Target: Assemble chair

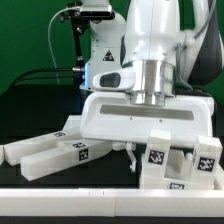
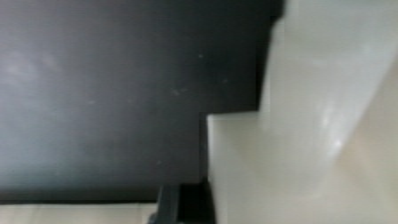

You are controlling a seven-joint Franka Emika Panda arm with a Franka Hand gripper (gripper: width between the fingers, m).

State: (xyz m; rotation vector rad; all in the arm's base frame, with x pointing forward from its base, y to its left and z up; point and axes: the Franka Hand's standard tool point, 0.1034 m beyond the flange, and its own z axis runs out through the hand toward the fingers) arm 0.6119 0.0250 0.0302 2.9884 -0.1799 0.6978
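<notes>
Wrist view fills with chair piece; exterior view adds bars, clenched tool.

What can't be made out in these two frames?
1. Exterior view: jaws' tips partly hidden behind the upright tagged pieces; whether anything is held is unseen.
2. Wrist view: white piece blurred, cut off by the frame edge; which chair part is unclear.
3. Long bars: tags too small to read.
</notes>
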